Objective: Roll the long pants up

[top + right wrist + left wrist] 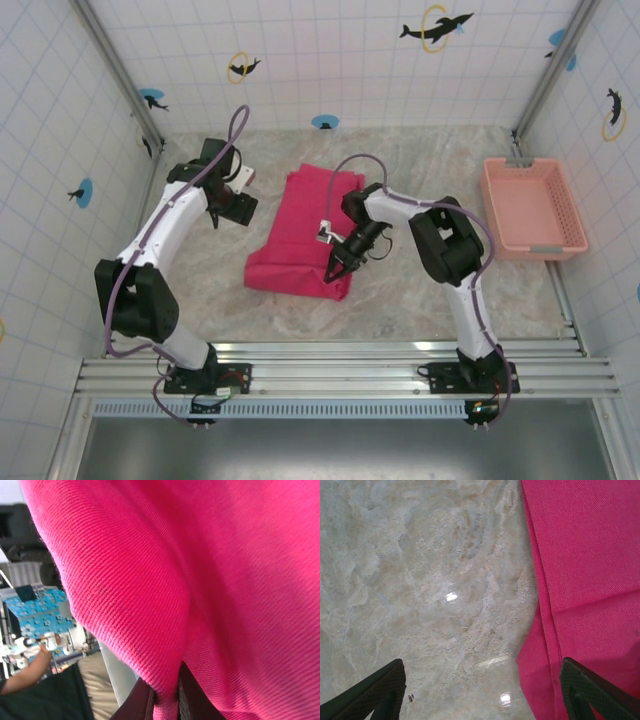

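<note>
The long pants [300,230] lie folded lengthwise in the middle of the marbled table [200,290], running from the far side toward the near edge. The right gripper [336,268] sits at the near right corner of the cloth. In its wrist view a fold of pink fabric drapes across the lens and is squeezed between the almost closed fingers [144,704]. The left gripper [236,207] hangs just beside the left edge of the pants, spread wide and holding nothing, with one fingertip over bare table and the other over the cloth's border.

The main risk is a lopsided start. Only one corner is held (the near left corner lies free), so a lift or turn by the right arm alone would likely curl that corner and skew the roll into a cone. The pinch also looks shallow, so it may slip out. It may also catch just the upper layer and peel the folded legs apart. Nothing pins the garment, and the tabletop looks glossy, so a pull could drag the whole piece instead of rolling it.
</note>
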### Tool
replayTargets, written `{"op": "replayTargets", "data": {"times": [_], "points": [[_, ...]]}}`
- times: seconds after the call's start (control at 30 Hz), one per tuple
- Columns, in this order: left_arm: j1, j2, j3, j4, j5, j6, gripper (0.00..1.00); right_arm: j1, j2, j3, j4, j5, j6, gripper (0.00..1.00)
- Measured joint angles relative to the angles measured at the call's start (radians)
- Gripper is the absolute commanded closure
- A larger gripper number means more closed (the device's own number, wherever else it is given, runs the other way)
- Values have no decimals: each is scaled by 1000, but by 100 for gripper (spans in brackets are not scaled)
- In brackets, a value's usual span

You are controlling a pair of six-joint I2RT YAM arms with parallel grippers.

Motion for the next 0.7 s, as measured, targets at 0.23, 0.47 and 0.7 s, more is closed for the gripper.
{"op": "replayTargets", "data": {"times": [0.23,0.47,0.7], "points": [[-55,-49,-19,-17,53,-5,91,-14,53,21,-4,-26,29,91],[-146,-143,-120,-26,141,-36,92,-34,87,34,-5,-40,48,91],[-187,-173,-227,-27,200,-86,100,-45,94,51,-11,-38,64,91]]}}
